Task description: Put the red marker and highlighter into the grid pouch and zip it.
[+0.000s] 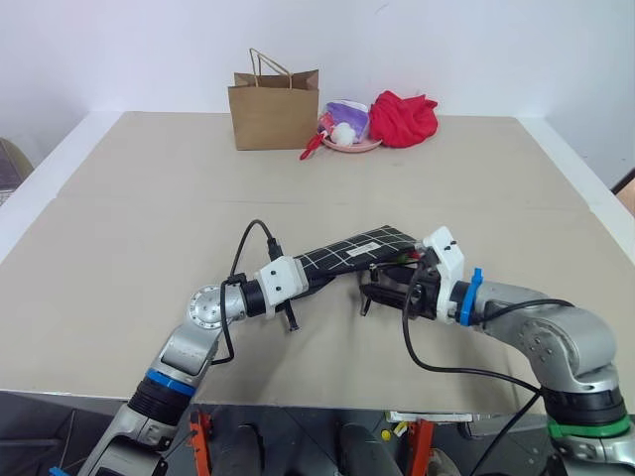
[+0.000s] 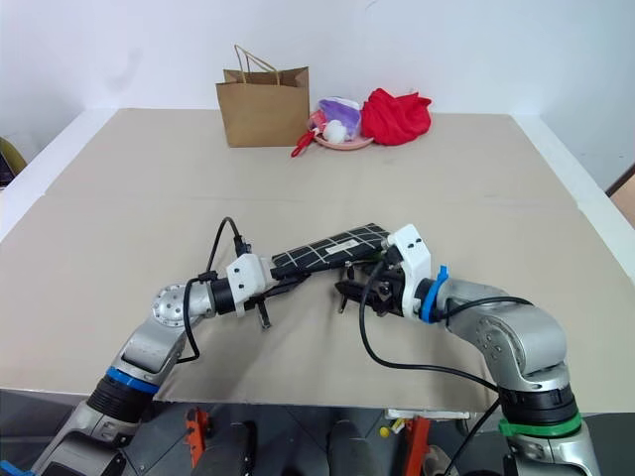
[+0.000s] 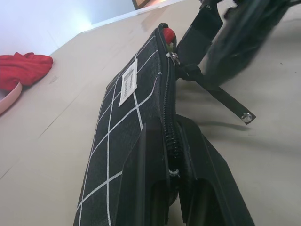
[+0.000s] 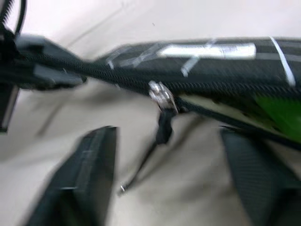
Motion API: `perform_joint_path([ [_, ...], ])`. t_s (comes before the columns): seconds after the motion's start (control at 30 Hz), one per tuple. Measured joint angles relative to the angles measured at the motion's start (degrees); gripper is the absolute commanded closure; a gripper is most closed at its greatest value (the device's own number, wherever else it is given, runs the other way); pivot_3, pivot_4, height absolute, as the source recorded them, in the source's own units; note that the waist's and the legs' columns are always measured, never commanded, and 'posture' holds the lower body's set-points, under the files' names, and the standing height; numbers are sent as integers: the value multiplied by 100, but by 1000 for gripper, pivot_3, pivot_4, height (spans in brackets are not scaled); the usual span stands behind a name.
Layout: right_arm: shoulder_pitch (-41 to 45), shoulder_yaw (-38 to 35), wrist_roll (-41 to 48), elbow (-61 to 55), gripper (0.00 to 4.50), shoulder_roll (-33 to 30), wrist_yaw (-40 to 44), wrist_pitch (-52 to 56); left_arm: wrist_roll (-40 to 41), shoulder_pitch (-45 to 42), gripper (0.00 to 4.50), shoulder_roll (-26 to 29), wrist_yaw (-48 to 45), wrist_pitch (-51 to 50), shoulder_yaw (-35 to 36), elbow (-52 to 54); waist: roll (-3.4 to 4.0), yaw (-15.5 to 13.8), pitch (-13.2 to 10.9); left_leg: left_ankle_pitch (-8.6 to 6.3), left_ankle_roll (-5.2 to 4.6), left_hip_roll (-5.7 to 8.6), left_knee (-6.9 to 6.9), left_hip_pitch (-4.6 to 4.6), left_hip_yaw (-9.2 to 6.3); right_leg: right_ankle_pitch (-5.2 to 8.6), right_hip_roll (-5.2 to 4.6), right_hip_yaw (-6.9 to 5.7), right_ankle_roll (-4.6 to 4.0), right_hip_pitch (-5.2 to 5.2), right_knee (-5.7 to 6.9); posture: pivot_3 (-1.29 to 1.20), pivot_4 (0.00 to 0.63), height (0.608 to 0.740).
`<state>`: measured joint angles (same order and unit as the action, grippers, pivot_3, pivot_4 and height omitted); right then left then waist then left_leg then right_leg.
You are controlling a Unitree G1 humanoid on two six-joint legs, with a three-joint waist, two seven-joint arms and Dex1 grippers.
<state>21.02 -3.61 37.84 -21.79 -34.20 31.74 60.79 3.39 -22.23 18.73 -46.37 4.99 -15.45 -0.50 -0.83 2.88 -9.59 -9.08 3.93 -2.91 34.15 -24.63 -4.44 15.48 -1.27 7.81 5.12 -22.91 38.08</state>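
Pinching one end of the grid pouch (image 1: 352, 250), the left gripper (image 1: 319, 278) is clamped shut and the pouch is held above the table (image 1: 119, 228); the right gripper (image 4: 164, 183) is spread beside the zipper pull (image 4: 161, 96); the highlighter (image 4: 277, 110) and red marker (image 3: 168, 34) are seen inside.

Silver arms with blue wrist rings, white camera housings, black cables and jaws.

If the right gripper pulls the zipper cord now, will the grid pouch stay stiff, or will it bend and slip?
The grid pouch is soft fabric, so it would probably flex. The left gripper, shut on its zipper edge, holds it off the table, which should resist the pull. The thin zipper cord hangs loose and may slip from the right gripper.
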Motion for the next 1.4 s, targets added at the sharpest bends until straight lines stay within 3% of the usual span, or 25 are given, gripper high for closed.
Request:
perform_joint_path([
  [0.13, 5, 115, -55, 34, 4399, 132, -179, 29, -3, 0, 4500, -2, 27, -27, 0, 3, 0, -2, 0, 0, 0, 0, 2, -1, 0, 0, 0, 0, 0, 0, 0, 0, 150, 740],
  [0.17, 5, 115, -80, 39, 4476, 138, -210, 29, -3, 0, 4500, -1, 31, -33, 0, 3, 0, -2, 0, 0, 0, 0, 2, 0, 0, -1, 0, 0, 0, 0, 0, 0, 150, 740],
  [0.5, -5, 68, -101, 19, 4476, -25, -197, 29, -3, 2, 4500, 17, 49, -37, -1, 2, 0, -3, 0, 0, 0, 0, 1, 0, 0, 0, 0, 0, -1, 0, 0, 0, 150, 740],
  [0.87, -407, -628, -208, 157, 4476, -716, -69, -113, 44, 10, 4500, 103, 43, -36, 7, 10, 0, -4, 0, 0, 0, 0, 1, 0, 0, 1, 0, 0, -1, 0, 0, 0, 150, 740],
  [1.4, -883, -1074, -631, 444, 4476, -777, -551, -823, 45, 19, 4500, 80, 52, -36, -60, 78, 0, -5, 0, 0, 0, 0, 2, 0, 0, 0, -1, 1, 0, 1, 0, 0, 150, 740],
])
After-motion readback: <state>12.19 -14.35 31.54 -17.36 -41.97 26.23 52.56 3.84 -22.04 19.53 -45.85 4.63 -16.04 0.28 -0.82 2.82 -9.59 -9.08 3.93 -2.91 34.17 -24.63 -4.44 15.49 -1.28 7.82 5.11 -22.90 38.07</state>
